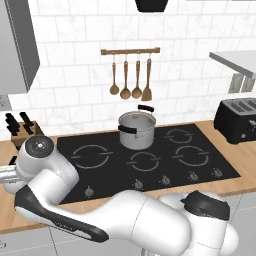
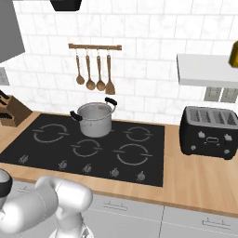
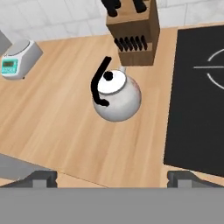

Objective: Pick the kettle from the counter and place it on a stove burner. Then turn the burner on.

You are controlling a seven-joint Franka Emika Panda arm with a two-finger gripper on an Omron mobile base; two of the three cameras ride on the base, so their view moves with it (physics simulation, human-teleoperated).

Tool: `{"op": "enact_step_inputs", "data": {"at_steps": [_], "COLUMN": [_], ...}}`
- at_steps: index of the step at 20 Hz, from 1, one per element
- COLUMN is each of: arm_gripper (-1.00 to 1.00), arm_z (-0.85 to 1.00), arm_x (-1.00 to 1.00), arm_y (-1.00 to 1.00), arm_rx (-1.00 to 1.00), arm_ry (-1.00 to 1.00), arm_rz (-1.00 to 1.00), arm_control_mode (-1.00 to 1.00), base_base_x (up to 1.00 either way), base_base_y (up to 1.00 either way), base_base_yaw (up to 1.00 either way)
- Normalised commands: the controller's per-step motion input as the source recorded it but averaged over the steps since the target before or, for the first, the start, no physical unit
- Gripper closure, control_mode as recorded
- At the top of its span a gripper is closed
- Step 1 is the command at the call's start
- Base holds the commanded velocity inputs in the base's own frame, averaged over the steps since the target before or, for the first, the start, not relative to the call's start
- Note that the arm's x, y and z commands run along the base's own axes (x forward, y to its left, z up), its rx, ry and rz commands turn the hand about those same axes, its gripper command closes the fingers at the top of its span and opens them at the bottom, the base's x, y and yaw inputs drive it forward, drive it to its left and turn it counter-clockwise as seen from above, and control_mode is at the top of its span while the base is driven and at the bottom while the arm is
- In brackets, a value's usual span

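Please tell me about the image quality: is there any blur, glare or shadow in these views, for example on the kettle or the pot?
Hand view: the kettle looks soft-edged, with a pale sheen on its body and almost no shadow on the counter. Left base view: even, flat light; the pot is fairly sharp, and the cooktop shows no glare. Right base view: the same flat light, the toaster slightly soft.

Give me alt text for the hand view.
A silver kettle with a black arched handle sits on the wooden counter, seen from above. A knife block stands just beyond it, a kitchen scale off left, the black cooktop right.
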Motion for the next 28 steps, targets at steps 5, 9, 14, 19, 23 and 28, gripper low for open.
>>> {"op": "enact_step_inputs", "data": {"at_steps": [5,9,14,19,23,28], "arm_gripper": [-1.00,-1.00,-1.00,-1.00,-1.00,-1.00], "arm_z": [-0.17,-0.14,-0.07,-0.07,-0.20,-0.18], "arm_x": [0.20,0.24,0.28,0.23,0.08,0.14], "arm_y": [0.27,0.16,0.23,0.27,0.42,0.35], "arm_rx": [0.01,0.00,-0.01,0.00,0.00,0.00], "arm_ry": [0.07,0.00,-0.01,0.00,0.09,0.07], "arm_rz": [-0.02,-0.08,-0.10,-0.10,-0.09,-0.09], "arm_control_mode": [-1.00,-1.00,-1.00,-1.00,-1.00,-1.00], "base_base_x": [0.00,0.00,0.00,0.00,0.00,0.00], "base_base_y": [0.00,0.00,0.00,0.00,0.00,0.00], "base_base_yaw": [0.00,0.00,0.00,0.00,0.00,0.00]}}
